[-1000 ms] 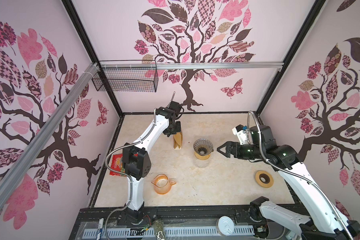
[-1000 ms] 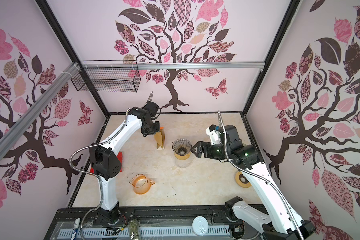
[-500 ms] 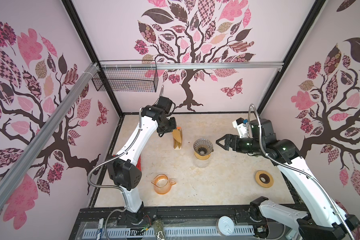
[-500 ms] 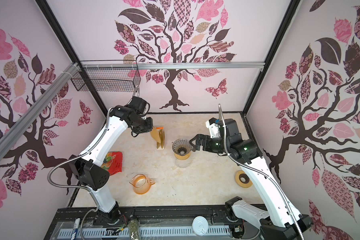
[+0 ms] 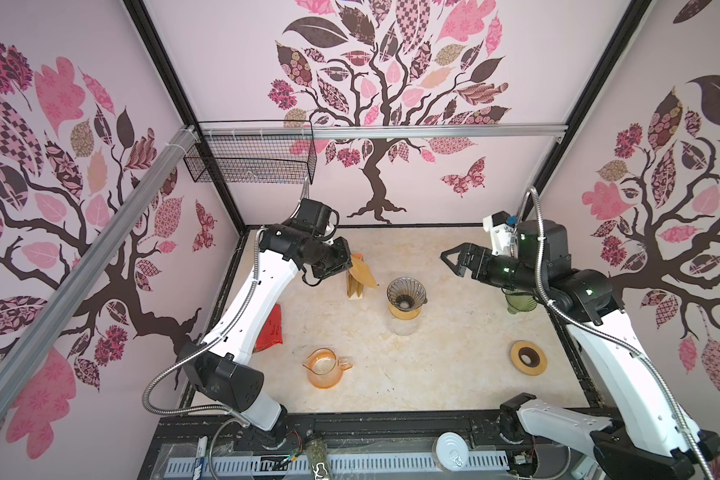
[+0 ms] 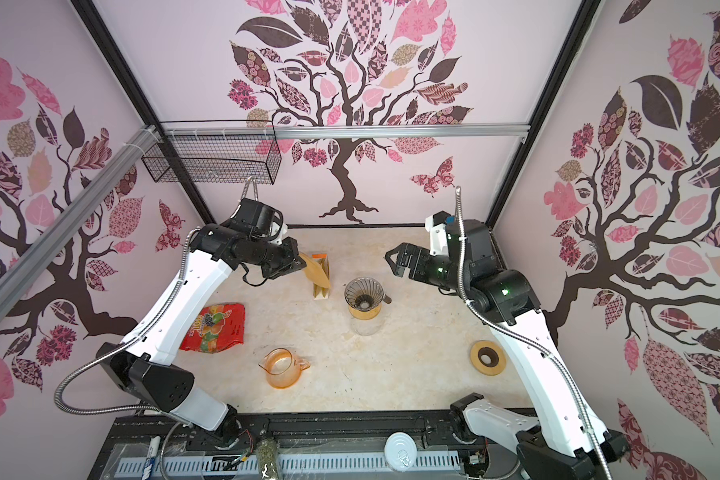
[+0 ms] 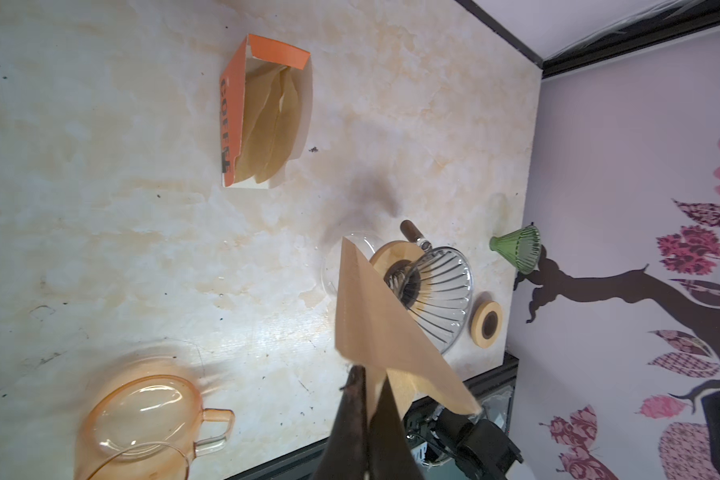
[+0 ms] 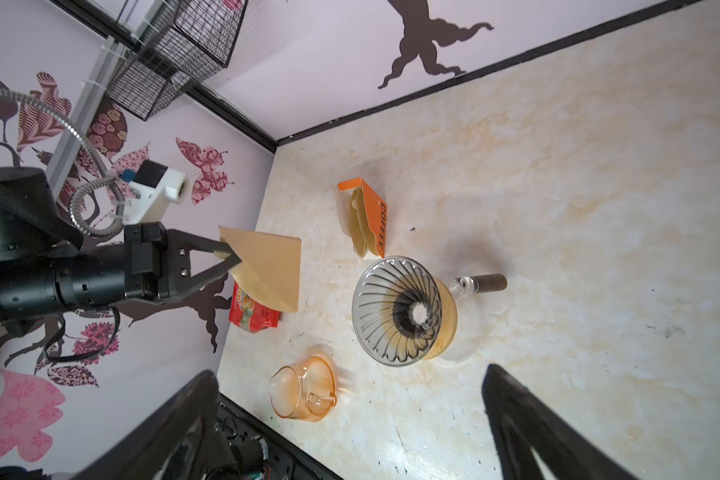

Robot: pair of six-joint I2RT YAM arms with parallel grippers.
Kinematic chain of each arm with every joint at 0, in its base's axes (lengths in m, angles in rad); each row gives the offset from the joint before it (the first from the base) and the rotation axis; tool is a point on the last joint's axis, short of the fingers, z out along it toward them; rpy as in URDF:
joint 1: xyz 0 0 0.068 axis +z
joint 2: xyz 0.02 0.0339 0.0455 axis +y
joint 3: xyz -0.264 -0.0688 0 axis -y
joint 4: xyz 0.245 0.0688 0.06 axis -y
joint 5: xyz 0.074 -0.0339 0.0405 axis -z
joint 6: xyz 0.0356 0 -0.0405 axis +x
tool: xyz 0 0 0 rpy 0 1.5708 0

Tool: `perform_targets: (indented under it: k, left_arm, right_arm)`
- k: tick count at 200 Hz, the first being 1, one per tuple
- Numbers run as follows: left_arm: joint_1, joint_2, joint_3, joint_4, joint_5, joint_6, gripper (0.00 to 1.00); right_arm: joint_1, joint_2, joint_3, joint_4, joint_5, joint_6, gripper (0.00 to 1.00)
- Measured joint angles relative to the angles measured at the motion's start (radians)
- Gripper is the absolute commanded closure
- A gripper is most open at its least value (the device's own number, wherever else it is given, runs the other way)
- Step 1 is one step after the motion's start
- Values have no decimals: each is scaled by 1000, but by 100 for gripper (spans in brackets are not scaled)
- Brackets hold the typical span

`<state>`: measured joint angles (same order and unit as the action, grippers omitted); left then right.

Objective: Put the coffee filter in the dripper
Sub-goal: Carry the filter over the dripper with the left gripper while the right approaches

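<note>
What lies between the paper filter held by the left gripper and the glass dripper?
Nothing: in the right wrist view only bare table separates the filter from the dripper; the filter box stands off to one side.

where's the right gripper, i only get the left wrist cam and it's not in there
observer: the right gripper hangs open and empty above the table, to the right of the dripper in both top views.
operator: is the filter over the dripper yet, they overlap in my picture
observer: no. In both top views the coffee filter is left of the dripper, overlapping the filter box, not over the cone.
operator: anything on the table i can't see
observer: a red snack bag lies flat on the left side in a top view, nearer the front than the filter box.
</note>
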<state>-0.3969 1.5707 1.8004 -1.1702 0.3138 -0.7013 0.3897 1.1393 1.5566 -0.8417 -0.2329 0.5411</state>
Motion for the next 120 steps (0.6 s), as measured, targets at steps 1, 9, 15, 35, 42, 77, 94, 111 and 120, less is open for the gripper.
perform_targets:
  k: [1,9,15,35,42,77,94,111,120]
  left_arm:
    - [-2,-2,0,2,0,-3,100]
    - [-14,-11,0,11,2,-16,100]
    - [-27,-15,0,18,2,-27,100]
    - [-75,-17,2,26,9,-47,100]
    - [-90,-15,2,26,13,-55,100]
    - [-132,-4,3,32,27,-76,100]
    - [-141,7,4,32,29,-80,100]
    - [-149,26,14,31,30,-80,100]
    - [-156,41,28,29,28,-78,100]
  right_arm:
    - [0,1,2,1,2,0,0]
    - [0,8,17,14,23,-3,0]
    - [0,8,20,25,34,-8,0]
    - [0,0,11,77,72,-26,0]
    - [0,-2,10,88,89,-26,0]
    - [0,14,30,98,128,4,0]
    - [0,47,63,99,96,9,0]
    - [0,59,48,105,60,9,0]
    - [0,59,29,103,49,8,0]
